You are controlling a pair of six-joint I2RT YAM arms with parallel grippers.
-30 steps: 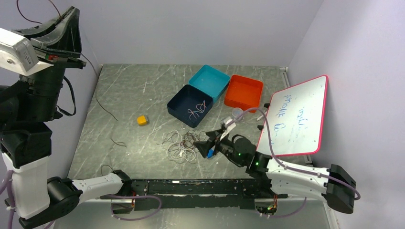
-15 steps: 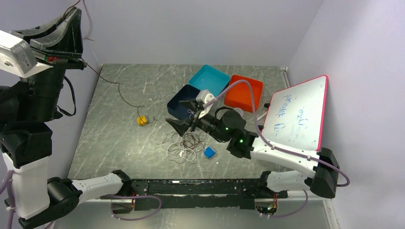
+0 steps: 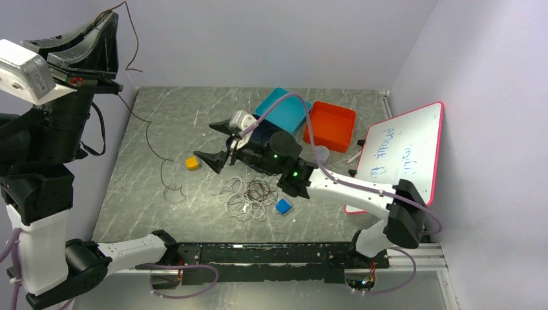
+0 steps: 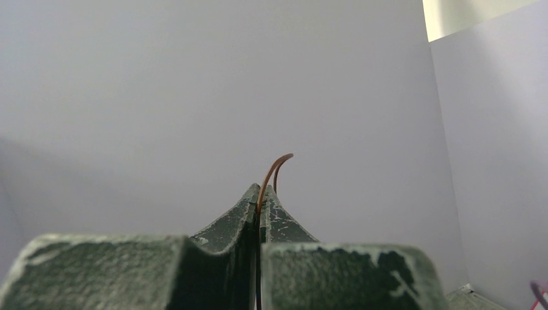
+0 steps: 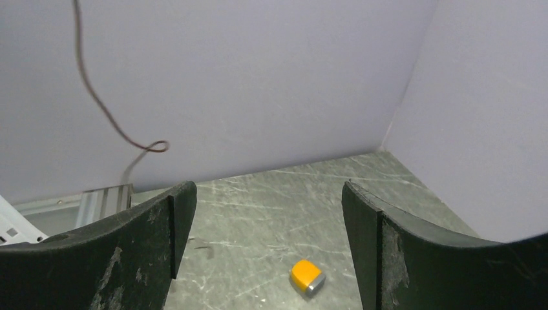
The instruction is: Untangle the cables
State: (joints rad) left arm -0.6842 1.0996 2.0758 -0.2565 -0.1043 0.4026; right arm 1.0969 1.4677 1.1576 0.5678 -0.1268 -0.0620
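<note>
A tangle of thin whitish and dark cables (image 3: 249,195) lies in small loops on the grey table, front of centre. My left gripper (image 3: 114,19) is raised high at the far left and shut on one thin brown cable (image 3: 150,139), which hangs down to the table at the left. In the left wrist view the cable (image 4: 274,165) sticks out between the closed fingertips of the gripper (image 4: 260,195). My right gripper (image 3: 213,143) is open and empty above the table, left of the tangle. The right wrist view shows it open (image 5: 268,188), with the hanging cable (image 5: 103,106) before the wall.
An orange block (image 3: 192,163) lies just left of my right gripper and shows below it (image 5: 306,276). A blue block (image 3: 282,206) sits right of the tangle. A teal bin (image 3: 287,103) and an orange bin (image 3: 329,124) stand at the back. A pink-framed whiteboard (image 3: 400,158) leans right.
My right arm rose from just above the tangle and moved to the left near the orange block, jaws open. The cable held by my left gripper shifted across the table's left side.
</note>
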